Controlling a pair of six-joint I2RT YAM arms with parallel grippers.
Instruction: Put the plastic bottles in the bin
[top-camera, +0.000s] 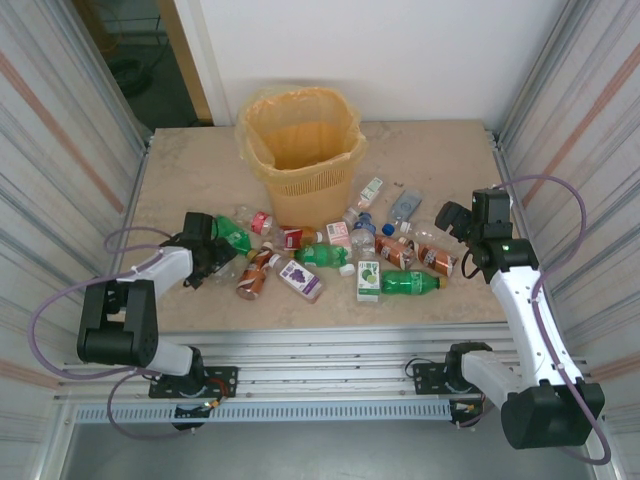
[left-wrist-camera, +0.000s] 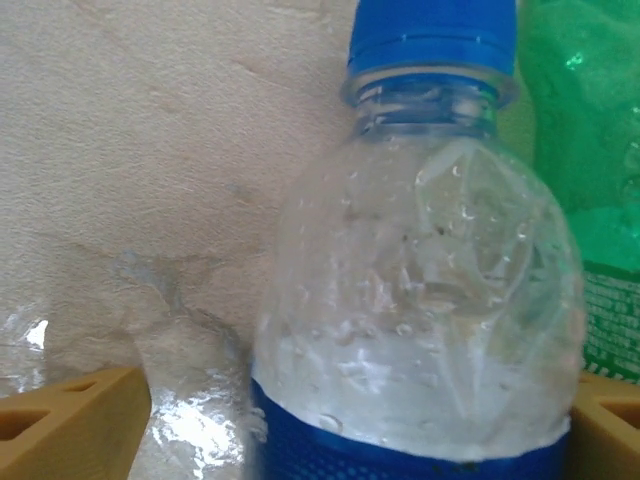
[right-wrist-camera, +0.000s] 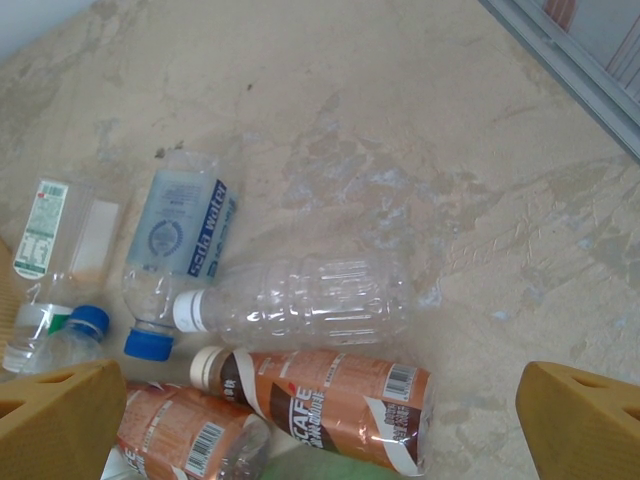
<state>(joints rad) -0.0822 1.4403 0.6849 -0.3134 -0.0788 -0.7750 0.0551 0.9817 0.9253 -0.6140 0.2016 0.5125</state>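
Table (top-camera: 440, 160): a pale, stone-look top filling the middle of the overhead view, with ribbed walls on both sides.
Bin (top-camera: 310, 190): orange-yellow with a yellow bag folded over the rim, standing upright at the upper centre of the overhead view.
Left claw (left-wrist-camera: 340, 415): at the middle left of the overhead view, low over the table. It is spread, with a yellow finger on either side of the clear bottle. The finger at the lower left of the wrist view stands apart from the bottle.
Right claw (right-wrist-camera: 320, 420): at the middle right of the overhead view, spread wide with nothing between its fingers. It hangs above bottles lying on the table.
Bottles (top-camera: 330, 255): scattered on the table just below the bin in the overhead view, running from one claw across to the other.
Long green bottle (top-camera: 408, 283): lying on its side at the lower right of the scatter.
Clear bottle (left-wrist-camera: 420, 300): has a blue cap and a blue label and sits centre frame in the left wrist view. A green bottle (left-wrist-camera: 590, 130) is just beside it at the right edge.
Brown coffee bottle (right-wrist-camera: 330, 395): lying at the lower centre of the right wrist view, just beside a white-capped bottle (right-wrist-camera: 300, 300).
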